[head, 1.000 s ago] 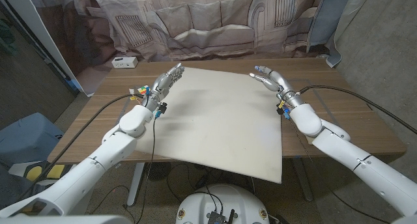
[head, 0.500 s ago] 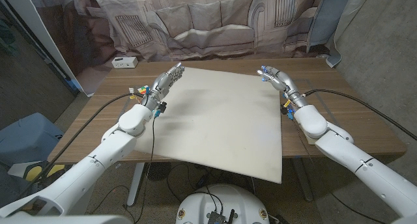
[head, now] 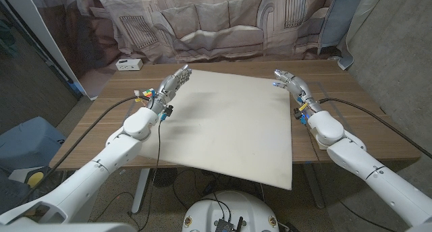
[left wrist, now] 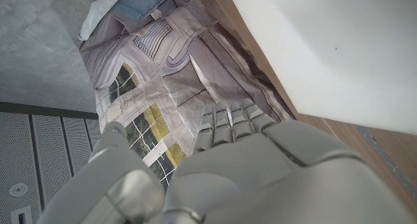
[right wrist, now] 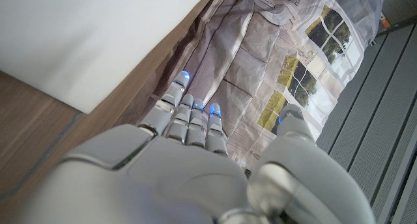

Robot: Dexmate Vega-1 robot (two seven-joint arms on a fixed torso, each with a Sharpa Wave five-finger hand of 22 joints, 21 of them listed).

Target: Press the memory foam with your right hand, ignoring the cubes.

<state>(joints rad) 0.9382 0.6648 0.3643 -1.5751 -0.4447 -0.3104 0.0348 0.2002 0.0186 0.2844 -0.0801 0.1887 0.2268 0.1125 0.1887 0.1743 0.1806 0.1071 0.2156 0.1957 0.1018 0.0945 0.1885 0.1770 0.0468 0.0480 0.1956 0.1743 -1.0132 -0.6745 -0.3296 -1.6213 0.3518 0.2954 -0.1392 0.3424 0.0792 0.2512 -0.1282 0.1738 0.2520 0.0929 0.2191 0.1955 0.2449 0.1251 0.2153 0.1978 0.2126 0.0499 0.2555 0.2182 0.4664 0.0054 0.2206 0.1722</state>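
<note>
Your right hand (head: 291, 83) is drifting outward from where it was a second ago: then it was hanging over the far right corner of the memory foam (head: 229, 124), and now it is sitting past the foam's right edge, over the bare wooden table (head: 351, 97). Its fingers are reaching forward, loosely apart, gripping nothing, and it is not touching the foam. From the right wrist view you are seeing the palm side of that hand (right wrist: 195, 165) with the foam's white corner (right wrist: 85, 35) off to one side and a strip of wood between them.

Your left hand (head: 170, 87) is staying put at the foam's far left edge, fingers extended and slightly spread, empty; from the head view I cannot tell whether it is touching the sheet. A colourful cube (head: 146, 94) is lying just beside that wrist on the table.

The foam itself is lying flat across the middle of the table, its near edge hanging over the table's front.
</note>
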